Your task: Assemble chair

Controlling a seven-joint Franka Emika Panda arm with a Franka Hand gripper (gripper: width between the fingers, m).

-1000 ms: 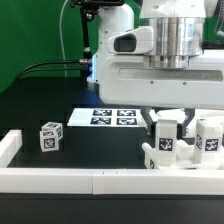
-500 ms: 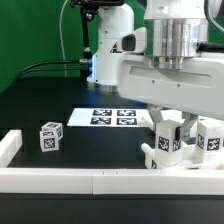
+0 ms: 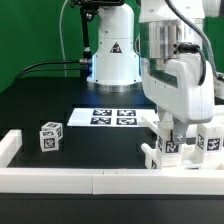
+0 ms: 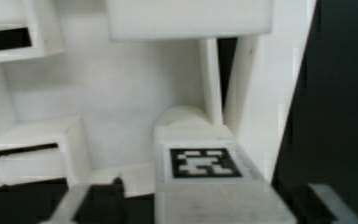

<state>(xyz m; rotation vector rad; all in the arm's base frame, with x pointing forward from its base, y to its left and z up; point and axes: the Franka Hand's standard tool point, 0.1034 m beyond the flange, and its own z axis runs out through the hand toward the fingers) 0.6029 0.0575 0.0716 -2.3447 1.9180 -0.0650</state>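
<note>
My gripper (image 3: 171,136) hangs open, pointing straight down over the cluster of white chair pieces near the exterior view's right. In the wrist view the two dark fingers (image 4: 101,205) stand spread apart, with the tagged chair piece (image 4: 202,160) between them and a gap on either side, so I am gripping nothing. In the exterior view that tagged chair piece (image 3: 166,150) sits between my fingertips; I cannot tell whether they touch it. Just beside it, toward the exterior view's right, stands a second tagged piece (image 3: 210,141). Behind the tagged piece the wrist view shows more white chair pieces (image 4: 123,100), packed close together. Both pieces stand against the white rail (image 3: 70,181) that runs along the front of the black table (image 3: 40,100). The marker board (image 3: 112,117) lies flat toward the middle of the table, and two small tagged blocks rest well apart from me, near the rail's corner on the exterior view's left.
</note>
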